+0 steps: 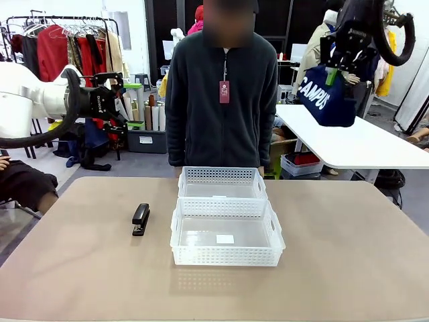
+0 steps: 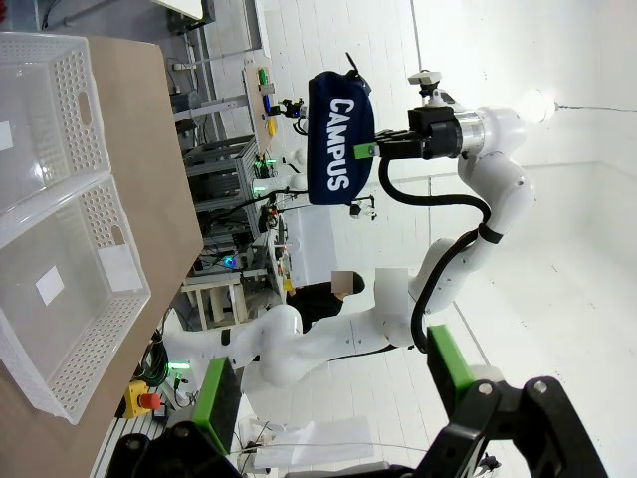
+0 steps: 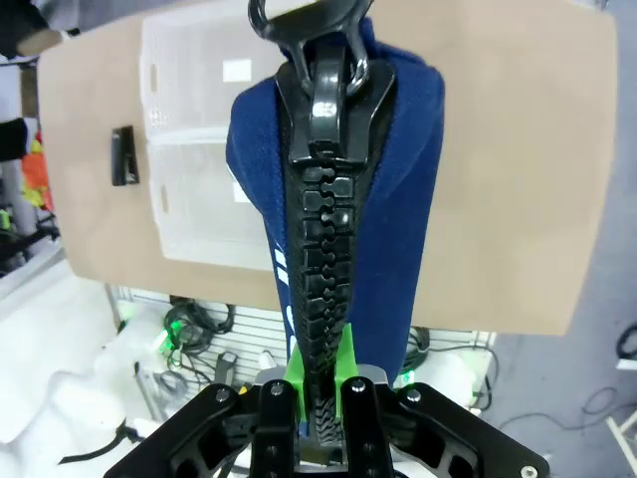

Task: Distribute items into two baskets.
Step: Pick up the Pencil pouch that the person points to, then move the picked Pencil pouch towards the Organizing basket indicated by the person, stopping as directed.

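A beige-brown flat-topped table (image 1: 348,255) bears a small black desk stapler (image 1: 141,219) left of centre. At its middle two translucent-white perforated plastic baskets sit one against the other, one basket (image 1: 226,257) nearer the robot, the other basket (image 1: 222,176) behind it.

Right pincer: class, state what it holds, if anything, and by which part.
The right pincer pinches the navy CAMPUS pouch on its zip, at the end away from the puller.
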